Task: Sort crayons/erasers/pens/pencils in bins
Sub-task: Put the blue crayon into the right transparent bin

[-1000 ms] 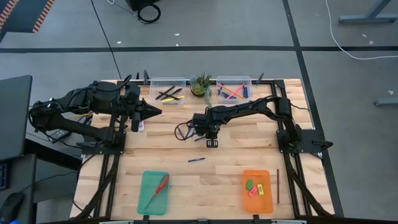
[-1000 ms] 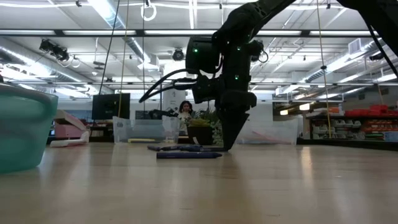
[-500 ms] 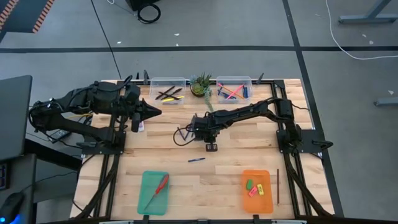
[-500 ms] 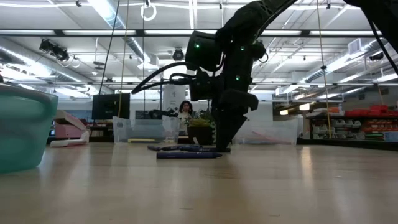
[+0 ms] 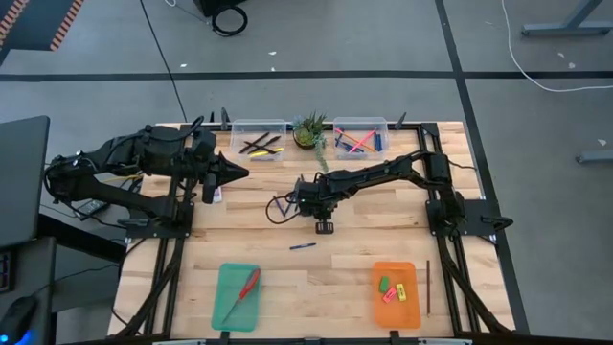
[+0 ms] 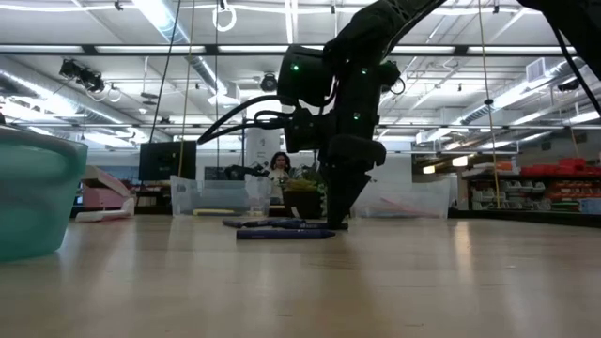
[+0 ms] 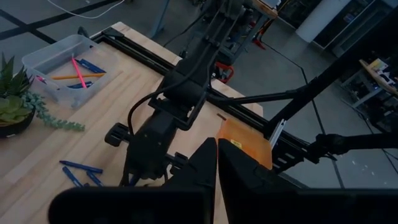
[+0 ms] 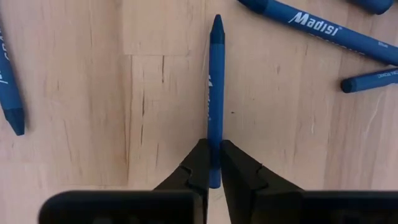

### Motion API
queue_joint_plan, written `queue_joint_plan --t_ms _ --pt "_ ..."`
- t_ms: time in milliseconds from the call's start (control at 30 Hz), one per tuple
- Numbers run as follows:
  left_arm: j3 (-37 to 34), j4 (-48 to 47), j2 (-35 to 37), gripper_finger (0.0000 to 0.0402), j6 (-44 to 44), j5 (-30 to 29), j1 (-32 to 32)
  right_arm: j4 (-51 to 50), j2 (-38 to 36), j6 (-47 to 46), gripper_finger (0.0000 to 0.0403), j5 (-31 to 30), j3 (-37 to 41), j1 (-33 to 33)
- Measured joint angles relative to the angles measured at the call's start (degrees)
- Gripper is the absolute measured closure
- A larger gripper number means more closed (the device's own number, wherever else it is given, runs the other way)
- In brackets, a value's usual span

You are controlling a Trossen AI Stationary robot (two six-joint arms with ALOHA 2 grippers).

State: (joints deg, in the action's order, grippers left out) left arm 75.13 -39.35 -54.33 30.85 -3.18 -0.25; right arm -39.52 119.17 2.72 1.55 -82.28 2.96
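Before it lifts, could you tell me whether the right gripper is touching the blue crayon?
Touching: in the right wrist view, the right gripper's fingers press both sides of the blue crayon.

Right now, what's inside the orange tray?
The orange tray holds small erasers: green, yellow and pink-red ones. They lie in plain sight from above; whether a smaller piece hides beneath them cannot be seen.

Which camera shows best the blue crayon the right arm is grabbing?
The right wrist view: the blue crayon fills the frame, pinched between the right gripper's fingers. The high view hides it under the arm; the low view shows only blue sticks near the fingers; the left wrist view hides it.
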Motion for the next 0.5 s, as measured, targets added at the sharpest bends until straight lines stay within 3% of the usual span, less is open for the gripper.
queue_joint_plan --t_ms 267,500 --pt "0.00 0.03 0.00 0.0393 -0.02 0.00 0.01 -2.71 0.42 -0.70 0.0373 0.82 -2.79 -0.13" --pt "0.00 0.04 0.11 0.0382 -0.48 0.00 0.02 -10.57 0.40 -1.18 0.0374 1.28 -11.24 0.90"
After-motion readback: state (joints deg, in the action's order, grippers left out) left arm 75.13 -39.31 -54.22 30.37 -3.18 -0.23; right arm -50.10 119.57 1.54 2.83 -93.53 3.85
